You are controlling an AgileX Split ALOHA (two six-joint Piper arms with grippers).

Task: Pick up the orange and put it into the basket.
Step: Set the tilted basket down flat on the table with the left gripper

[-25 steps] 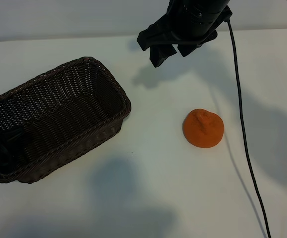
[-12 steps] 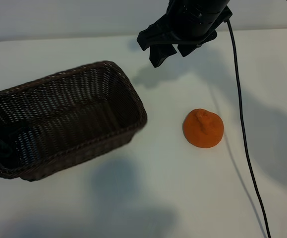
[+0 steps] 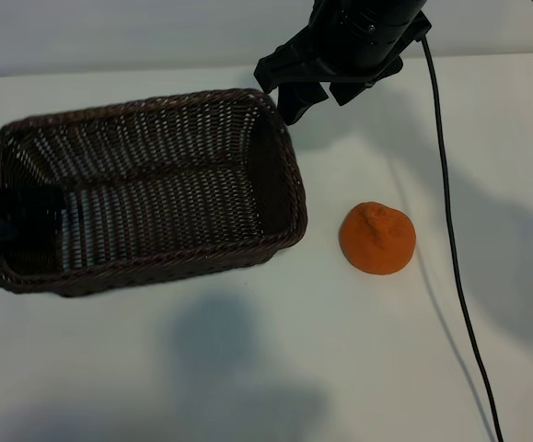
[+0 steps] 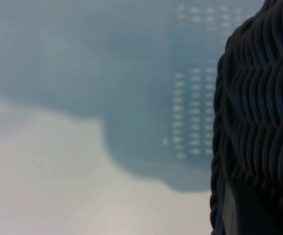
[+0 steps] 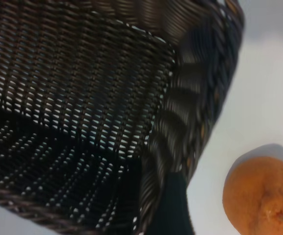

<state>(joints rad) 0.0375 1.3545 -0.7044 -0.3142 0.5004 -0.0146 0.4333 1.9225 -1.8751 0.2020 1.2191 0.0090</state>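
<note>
The orange (image 3: 377, 238) lies on the white table, right of the basket (image 3: 156, 262), with a small gap between them. The dark woven basket is held up off the table, crosswise at the left. My left gripper (image 3: 4, 221) is at the picture's left edge, shut on the basket's left end wall; the left wrist view shows that wall (image 4: 258, 122) close up. My right gripper (image 3: 317, 99) hangs open above the basket's far right corner, holding nothing. The right wrist view looks down into the basket (image 5: 82, 98), past one dark finger (image 5: 169, 208), with the orange (image 5: 263, 196) beside it.
A black cable (image 3: 450, 230) runs from the right arm down across the table, right of the orange. Bare white table lies in front of the basket and the orange.
The basket has swung round and been lifted and carried right, toward the orange, with the left gripper on its left end. The orange and the right arm have not moved.
</note>
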